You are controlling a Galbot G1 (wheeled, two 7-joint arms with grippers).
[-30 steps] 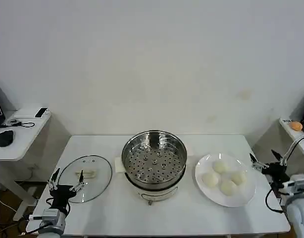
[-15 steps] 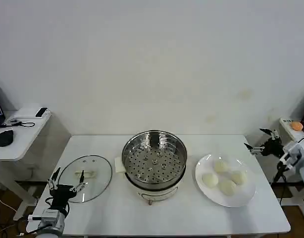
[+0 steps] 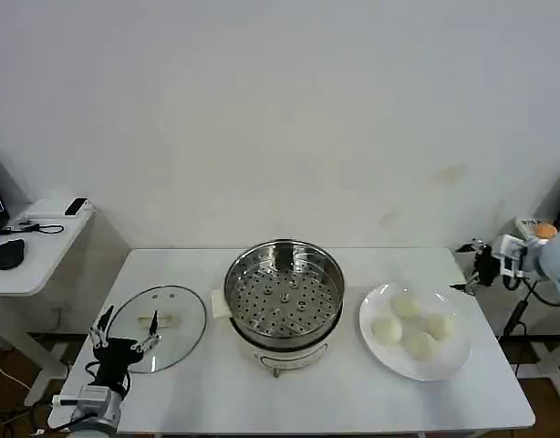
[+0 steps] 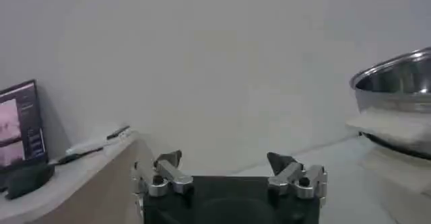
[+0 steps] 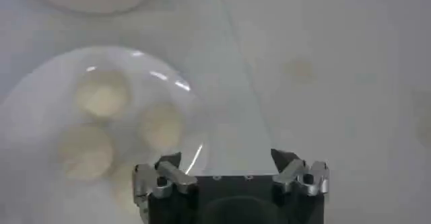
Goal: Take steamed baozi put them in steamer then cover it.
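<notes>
The steamer stands uncovered in the middle of the table, its perforated tray bare. Several steamed baozi lie on a white plate to its right. The glass cover lies flat on the table to the left. My right gripper hovers open and holding nothing, beyond the plate's far right rim. From its wrist I see the baozi below and ahead of the open gripper. My left gripper waits open at the cover's near edge, and its wrist view shows the gripper with the steamer off to one side.
A white side table with a mouse and a phone stands to the left of the work table. A shelf with an orange object sits at the far right. A white pad lies against the steamer's left side.
My right arm has turned and shifted slightly to the far right side of the plate. The left arm has stayed put.
</notes>
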